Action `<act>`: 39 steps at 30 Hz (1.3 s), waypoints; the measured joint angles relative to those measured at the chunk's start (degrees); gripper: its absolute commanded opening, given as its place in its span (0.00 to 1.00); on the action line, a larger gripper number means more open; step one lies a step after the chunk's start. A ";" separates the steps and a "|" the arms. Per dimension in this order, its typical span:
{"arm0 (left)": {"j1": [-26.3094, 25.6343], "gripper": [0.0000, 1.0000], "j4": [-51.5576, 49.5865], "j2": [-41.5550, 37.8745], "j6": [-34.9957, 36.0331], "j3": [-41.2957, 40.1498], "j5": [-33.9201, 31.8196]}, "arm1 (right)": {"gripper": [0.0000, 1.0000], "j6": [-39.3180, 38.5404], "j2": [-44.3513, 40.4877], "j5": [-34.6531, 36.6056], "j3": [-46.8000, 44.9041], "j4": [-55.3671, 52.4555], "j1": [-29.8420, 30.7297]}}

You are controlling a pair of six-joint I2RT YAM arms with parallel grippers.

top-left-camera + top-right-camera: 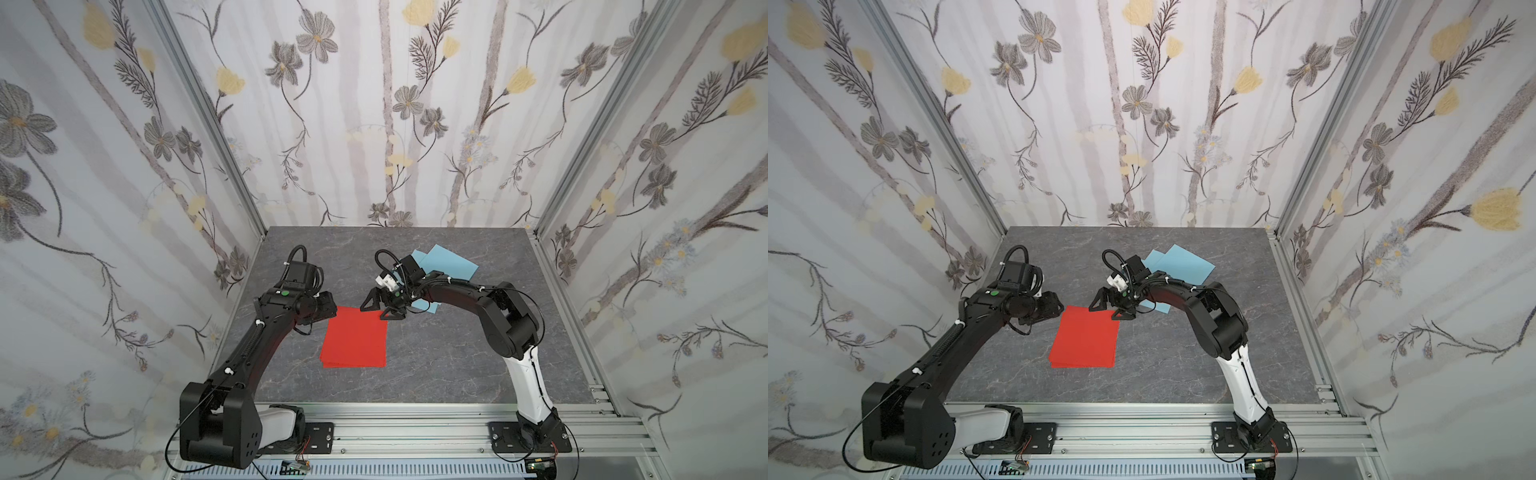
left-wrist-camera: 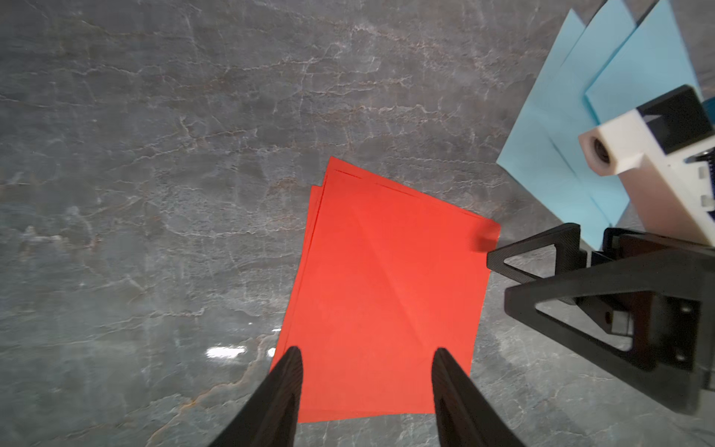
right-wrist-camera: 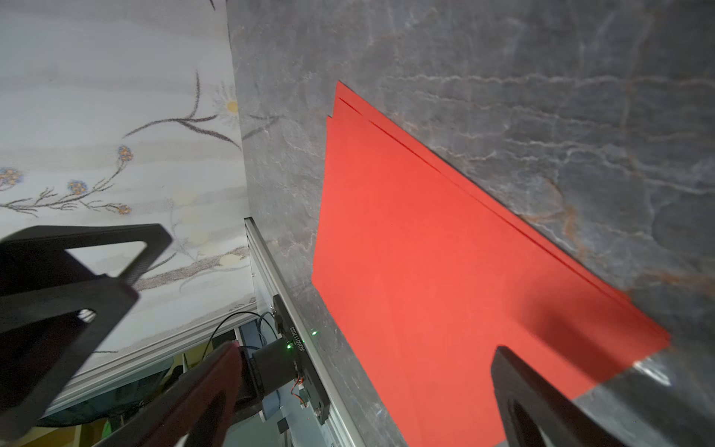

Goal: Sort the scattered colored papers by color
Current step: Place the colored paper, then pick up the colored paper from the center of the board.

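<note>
A stack of bright red rectangular paper sheets [image 1: 355, 338] lies flat near the middle of the grey marble-patterned tabletop [image 1: 436, 365], seen in both top views [image 1: 1086, 340]. Its edges are slightly offset, and the left wrist view shows three layered corners at one end [image 2: 329, 182]. The light sky-blue rectangular paper sheets [image 1: 451, 264] lie farther back on the right arm's side. They are fanned over one another and partly hidden beneath that arm, and they are apart from the red stack. The left wrist view shows three overlapping blue sheets [image 2: 561, 135]. The left gripper [image 2: 367, 356] hangs over one edge of the red stack with its two black fingers [image 2: 290, 371] spread about halfway. There is nothing between them, and red paper shows through the gap. The tips do not touch the paper. The right gripper [image 1: 370, 313] sits at the far corner of the red stack on the right arm's side, and its triangular black fingers [image 2: 522, 257] stand well apart and carry nothing. One fingertip is just beside that corner, where the paper is shadowed. In the right wrist view one dark finger [image 3: 522, 394] overlaps the red sheets. Pale floral wall panels [image 1: 374, 104] enclose the table on three sides.
</note>
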 measured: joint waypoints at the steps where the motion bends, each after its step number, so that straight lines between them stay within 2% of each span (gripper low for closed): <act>1: -0.04 0.56 1.70 -0.44 -1.09 -0.96 1.14 | 1.00 -0.81 -0.79 0.44 2.10 -1.29 -0.22; 3: -1.33 0.58 5.03 0.94 -3.13 -1.07 2.99 | 1.00 -4.04 -2.32 2.08 8.22 -5.57 -1.16; 5: -3.93 0.60 7.02 5.53 -3.37 1.73 4.57 | 1.00 -8.68 -3.67 5.22 12.87 -9.44 -2.71; 9: -7.15 0.60 13.57 13.99 -5.66 7.04 8.63 | 1.00 -16.11 -5.42 13.64 15.21 -15.50 -9.09; 15: -8.96 0.61 25.73 25.40 -13.35 13.00 14.10 | 1.00 -20.22 -2.25 21.49 17.07 -21.46 -21.84; 21: -13.62 0.61 32.24 40.74 -18.58 26.86 19.23 | 1.00 -23.32 2.67 23.78 21.14 -22.12 -25.20; 28: -17.42 0.61 29.42 54.01 -19.56 44.92 18.25 | 1.00 -25.00 8.48 25.09 24.61 -22.53 -28.87; 39: -18.10 0.62 17.92 63.34 -18.18 57.94 15.63 | 1.00 -25.40 13.40 25.31 25.24 -23.12 -32.13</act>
